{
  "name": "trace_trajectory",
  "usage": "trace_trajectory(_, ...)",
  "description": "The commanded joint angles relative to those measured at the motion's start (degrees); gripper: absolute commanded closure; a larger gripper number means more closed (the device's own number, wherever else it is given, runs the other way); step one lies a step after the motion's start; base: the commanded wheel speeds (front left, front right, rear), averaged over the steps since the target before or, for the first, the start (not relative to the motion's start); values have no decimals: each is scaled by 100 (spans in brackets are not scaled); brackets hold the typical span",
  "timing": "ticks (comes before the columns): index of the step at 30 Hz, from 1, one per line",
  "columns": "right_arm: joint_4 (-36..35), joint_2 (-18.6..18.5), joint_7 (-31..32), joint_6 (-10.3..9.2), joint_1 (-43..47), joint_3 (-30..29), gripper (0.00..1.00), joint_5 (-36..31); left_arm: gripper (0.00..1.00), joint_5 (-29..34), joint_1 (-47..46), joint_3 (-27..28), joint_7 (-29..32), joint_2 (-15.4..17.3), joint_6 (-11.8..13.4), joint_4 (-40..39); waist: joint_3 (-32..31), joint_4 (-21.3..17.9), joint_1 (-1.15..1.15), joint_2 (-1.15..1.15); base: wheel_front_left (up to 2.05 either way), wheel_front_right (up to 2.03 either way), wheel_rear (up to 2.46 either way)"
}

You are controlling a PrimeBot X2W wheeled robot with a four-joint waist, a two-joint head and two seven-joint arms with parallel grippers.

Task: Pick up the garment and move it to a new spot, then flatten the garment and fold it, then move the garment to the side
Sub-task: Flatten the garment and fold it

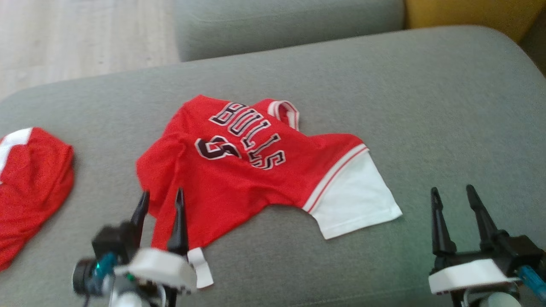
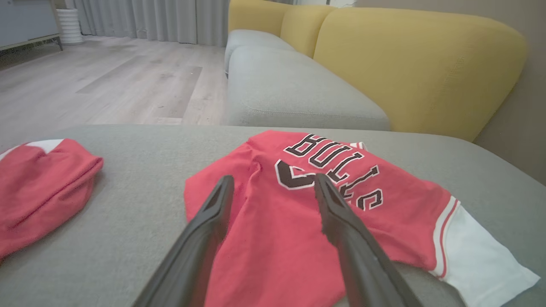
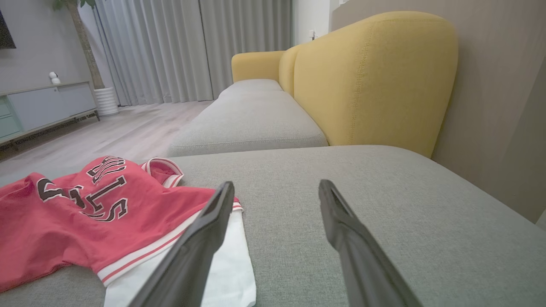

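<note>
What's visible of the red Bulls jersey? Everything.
The red jersey looks like thin knit: black, white-edged BULLS lettering and a number, a white sleeve with red-white striped trim, a striped collar. It lies rumpled, unfolded, print up on the grey cushion. The open left tool hangs over its near edge; contact unclear.

Red jersey (image 1: 239, 179) lettered "BULLS" in black with white outlines, its white sleeve (image 1: 358, 200) trimmed in red-and-white stripes, against a plain grey sofa cushion (image 1: 384, 85). A second red garment (image 1: 30, 183) shows a white patch. Backrest (image 2: 405, 64) mustard yellow; floor (image 2: 106, 85) pale wood-grain.
</note>
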Motion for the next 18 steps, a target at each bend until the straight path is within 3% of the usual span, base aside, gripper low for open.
trace_trajectory(1,-234,-38,-62,-4,-70,66,0,-59,0,238,-91,403,-69,3,-54,-220,-160,219,0,0,0,0,0)
trace_trajectory(7,-268,-38,-62,-4,70,-72,0,-154,0,914,472,834,-69,-350,-408,-327,-271,462,0,0,0,0,0)
trace_trajectory(18,84,-38,-62,-4,333,-172,0,-83,0,1843,1226,1651,-70,-1049,-1449,93,-483,649,0,0,0,0,0)
